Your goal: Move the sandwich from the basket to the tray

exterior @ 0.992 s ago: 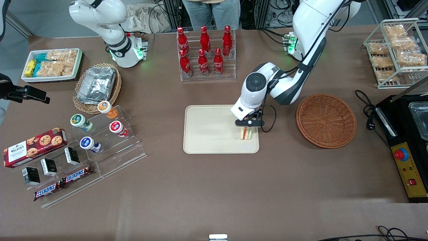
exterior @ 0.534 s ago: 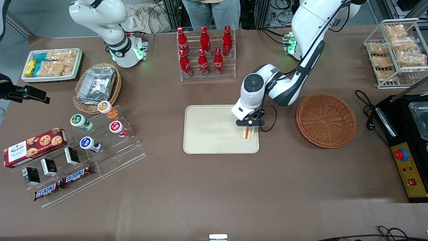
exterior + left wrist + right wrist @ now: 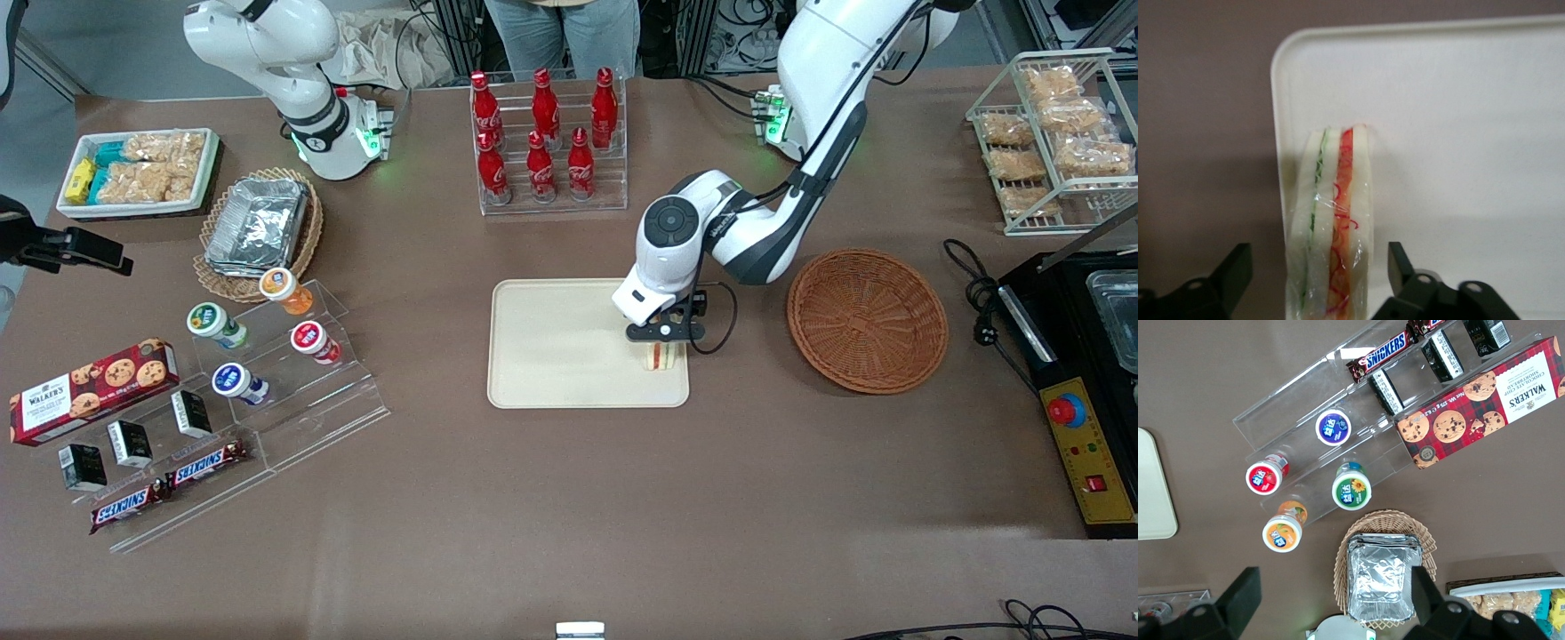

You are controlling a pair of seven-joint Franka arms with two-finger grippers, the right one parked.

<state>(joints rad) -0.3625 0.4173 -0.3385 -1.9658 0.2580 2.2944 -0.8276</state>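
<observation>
The sandwich stands on edge on the cream tray, near the tray corner closest to the reddish-brown basket. The left gripper is just above it, open, with a finger on each side. In the left wrist view the wrapped sandwich shows its green and red-orange layers, and there is a gap between it and each black fingertip. It rests close to the tray's rim. The basket is empty and lies on the table toward the working arm's end.
A clear rack of red bottles stands farther from the camera than the tray. An acrylic stand with cups and snack bars and a tan basket of foil containers lie toward the parked arm's end. A black appliance with its cable is beside the basket.
The sandwich shifted slightly toward the basket over the tray corner. The wrist has since lifted a little while the sandwich stays on the tray.
</observation>
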